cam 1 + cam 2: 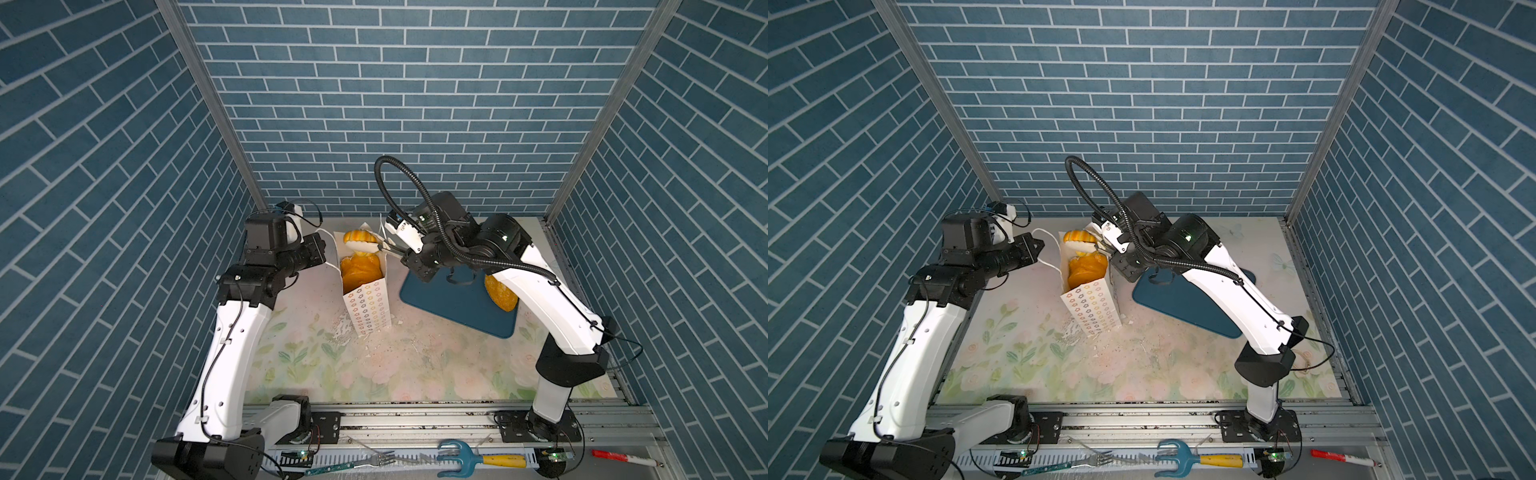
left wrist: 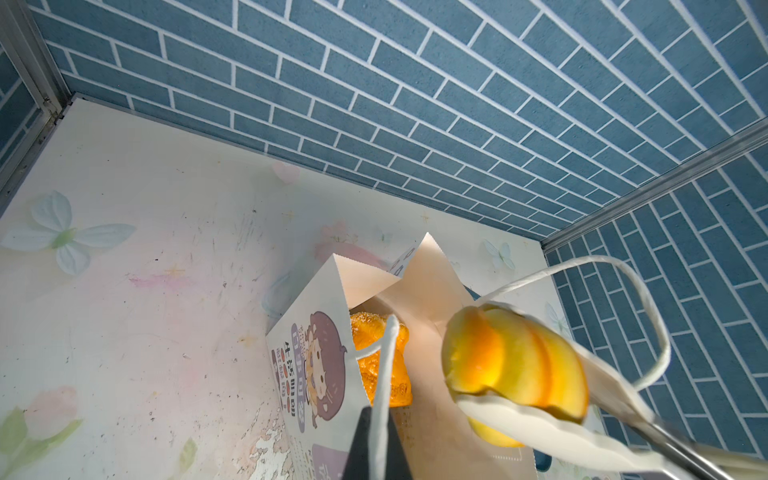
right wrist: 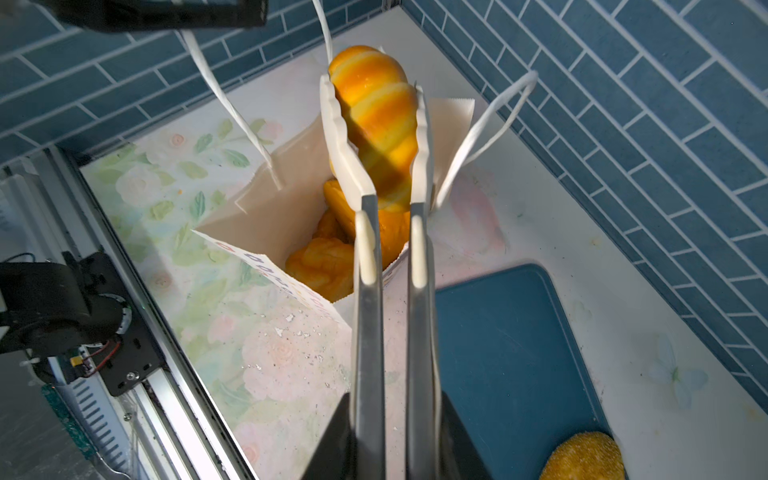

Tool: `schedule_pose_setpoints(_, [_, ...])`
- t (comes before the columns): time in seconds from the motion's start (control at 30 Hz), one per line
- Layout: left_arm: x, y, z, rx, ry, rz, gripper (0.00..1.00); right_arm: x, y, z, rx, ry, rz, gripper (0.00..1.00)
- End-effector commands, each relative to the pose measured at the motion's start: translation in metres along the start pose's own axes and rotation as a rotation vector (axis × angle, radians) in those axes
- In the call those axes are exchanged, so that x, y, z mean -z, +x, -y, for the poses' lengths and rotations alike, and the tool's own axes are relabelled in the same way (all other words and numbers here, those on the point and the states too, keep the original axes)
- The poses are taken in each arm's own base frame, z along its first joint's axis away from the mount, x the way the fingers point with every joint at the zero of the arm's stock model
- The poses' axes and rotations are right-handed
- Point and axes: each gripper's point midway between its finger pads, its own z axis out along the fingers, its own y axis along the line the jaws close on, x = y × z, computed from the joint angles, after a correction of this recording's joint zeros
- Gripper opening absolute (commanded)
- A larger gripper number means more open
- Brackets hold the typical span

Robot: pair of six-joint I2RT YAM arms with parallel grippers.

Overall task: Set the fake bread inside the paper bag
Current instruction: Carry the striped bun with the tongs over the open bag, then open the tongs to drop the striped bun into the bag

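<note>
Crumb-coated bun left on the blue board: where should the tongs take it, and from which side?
Likely best: tongs across the rounded middle of the crumb-coated bun, coming down from above. It lies dome-up on the blue board near its edge, with no flat face or handle and bare board beside it.

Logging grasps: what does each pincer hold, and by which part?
Left pincer: cord handle of the paper bag. Right pincer: tongs by their arms, clamping a ridged roll lengthwise.

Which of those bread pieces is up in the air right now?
The long striped roll, pinched in the white tongs above the paper bag. The other pastries lie inside it, and a crumbed bun rests at the blue mat's edge.
</note>
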Motion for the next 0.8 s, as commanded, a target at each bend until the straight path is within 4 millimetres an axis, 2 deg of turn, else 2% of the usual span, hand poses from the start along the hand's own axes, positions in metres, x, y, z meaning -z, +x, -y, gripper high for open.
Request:
schedule_pose_setpoints(0.0, [0.004,-0.001,0.001,-0.005,0.001,0.005,0.00,-0.003,-0.002,0.007,0.041,0.051,-0.018,0.25])
schedule_pose_setpoints(0.23, [0.004,-0.001,0.002,-0.008,0.009,0.006,0.00,-0.033,0.002,0.009,0.057,0.079,-0.081,0.27])
schedule_pose_setpoints(0.43, [0.004,-0.002,0.002,-0.006,0.007,0.003,0.00,-0.047,-0.006,0.020,0.050,0.153,-0.073,0.37])
schedule_pose_setpoints(0.6, [0.003,-0.003,0.001,-0.010,-0.004,-0.002,0.00,-0.034,-0.022,0.018,0.031,0.138,0.003,0.44])
schedule_pose_setpoints(0.77, [0.002,-0.005,0.002,-0.012,-0.001,0.004,0.00,-0.001,-0.040,0.018,0.016,0.129,0.110,0.43])
